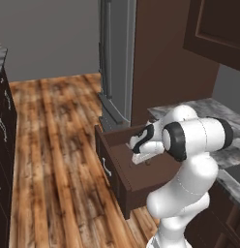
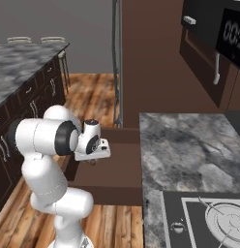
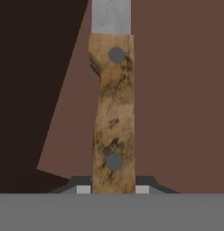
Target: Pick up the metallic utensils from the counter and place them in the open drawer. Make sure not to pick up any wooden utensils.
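While the white arm bends low over the open drawer (image 1: 123, 180), its gripper (image 1: 140, 161) hangs just above the brown drawer floor. Close by, the counter (image 2: 189, 140) of grey marbled stone runs along one side of the drawer, and a tall dark brown cabinet (image 1: 165, 58) stands right behind it. A grey fridge (image 1: 114, 58) is next to that cabinet. Only the held knife sits between the gripper and the drawer floor. From the right base view you can see a stove (image 2: 209, 218) set into the counter's near corner. Looking along the hand, the knife (image 3: 112, 113) shows up close: its fingers are pinching the wood handle with two grey rivets, and the silvery blade points away over the drawer floor.
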